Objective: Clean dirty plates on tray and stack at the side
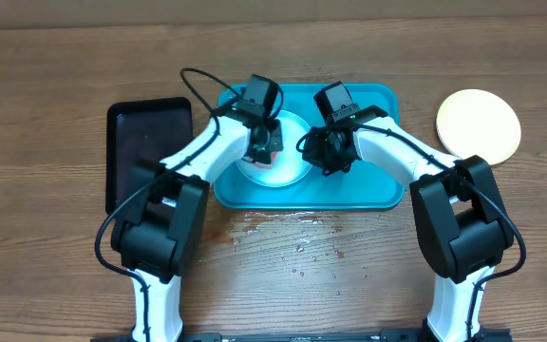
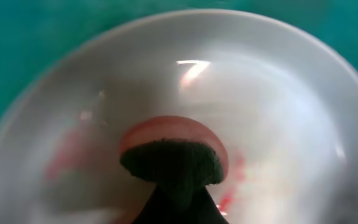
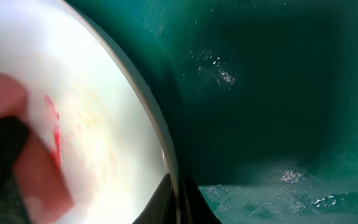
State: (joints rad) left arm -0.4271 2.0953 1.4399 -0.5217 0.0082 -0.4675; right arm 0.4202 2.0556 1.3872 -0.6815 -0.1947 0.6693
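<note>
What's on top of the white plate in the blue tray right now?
A pink-and-dark sponge, held by the left gripper, presses on the white plate, with red smears around it. The plate surface under the sponge is covered, so any smear there can't be seen.

Red smears streak the white plate; the tray is turquoise, the sponge pink.

Overhead downward — close wrist views seemingly share plate.

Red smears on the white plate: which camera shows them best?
The left wrist view: the red smears spread across the white plate, close up. The right wrist catches one streak; overhead shows none clearly.
</note>
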